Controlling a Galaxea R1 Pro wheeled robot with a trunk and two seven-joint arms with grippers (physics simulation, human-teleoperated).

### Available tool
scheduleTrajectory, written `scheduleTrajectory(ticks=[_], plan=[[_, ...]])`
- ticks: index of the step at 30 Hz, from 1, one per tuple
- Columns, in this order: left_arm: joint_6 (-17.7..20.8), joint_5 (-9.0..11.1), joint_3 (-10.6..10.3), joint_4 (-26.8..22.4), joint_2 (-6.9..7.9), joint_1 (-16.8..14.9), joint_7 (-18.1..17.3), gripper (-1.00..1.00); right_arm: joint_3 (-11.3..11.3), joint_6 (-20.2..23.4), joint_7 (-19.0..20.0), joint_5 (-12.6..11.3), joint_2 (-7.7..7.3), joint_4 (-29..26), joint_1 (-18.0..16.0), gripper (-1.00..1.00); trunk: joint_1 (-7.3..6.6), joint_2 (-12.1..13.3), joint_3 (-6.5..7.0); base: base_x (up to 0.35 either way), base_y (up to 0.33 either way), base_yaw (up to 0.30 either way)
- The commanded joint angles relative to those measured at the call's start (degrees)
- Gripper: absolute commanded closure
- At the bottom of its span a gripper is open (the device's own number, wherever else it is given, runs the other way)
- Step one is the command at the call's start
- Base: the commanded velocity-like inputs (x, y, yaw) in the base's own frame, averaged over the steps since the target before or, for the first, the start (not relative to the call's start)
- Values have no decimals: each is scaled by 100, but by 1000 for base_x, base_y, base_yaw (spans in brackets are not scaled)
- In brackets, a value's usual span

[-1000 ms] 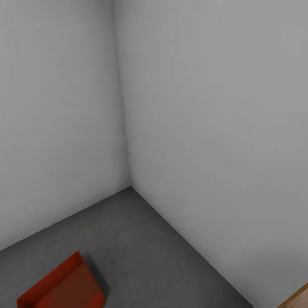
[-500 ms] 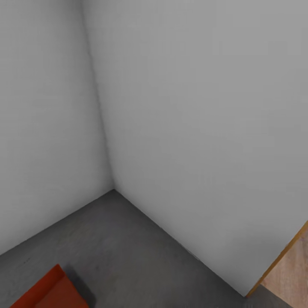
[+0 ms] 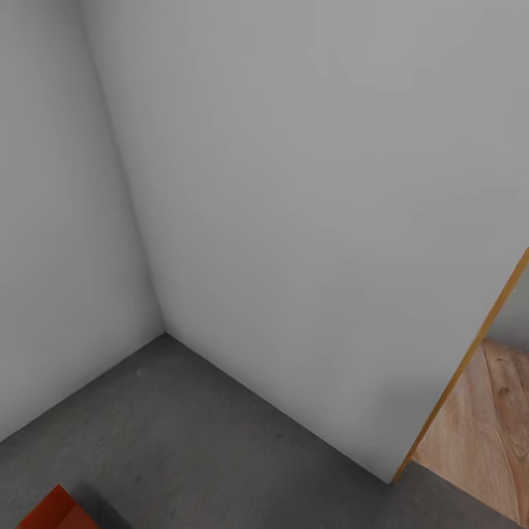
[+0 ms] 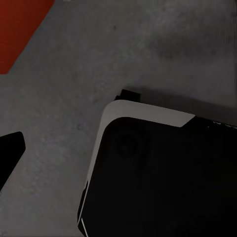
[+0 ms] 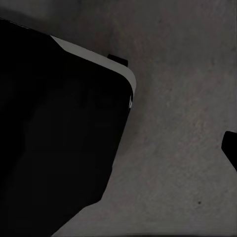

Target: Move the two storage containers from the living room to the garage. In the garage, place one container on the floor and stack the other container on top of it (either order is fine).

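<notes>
red-orange rectangular storage container (image 3: 53,512): one, on dark grey concrete floor (image 3: 206,448) | pale grey walls (image 3: 308,220): two | grippers' opening: cannot tell

Pale grey walls (image 3: 294,220) meet at corner; orange-edged opening (image 3: 470,367), perhaps doorway, wood planks (image 3: 492,433) beyond.

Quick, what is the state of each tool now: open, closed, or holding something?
Left tool: cannot be told; one dark fingertip shows, nothing in it.
Right tool: cannot be told; one fingertip shows.
</notes>
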Motion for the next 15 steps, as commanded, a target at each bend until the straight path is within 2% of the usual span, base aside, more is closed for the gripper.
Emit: scheduleTrajectory(ticks=[1, 15], plan=[[-20, 23, 10, 2, -1, -2, 9, -100, 44, -20, -36, 18, 2, 19, -9, -100, 1, -6, -7, 0, 0, -297], [-20, 32, 10, 2, 3, -2, 9, -100, 44, -37, -36, 15, -8, 12, -9, -100, 1, -6, -7, 0, 0, -297]])
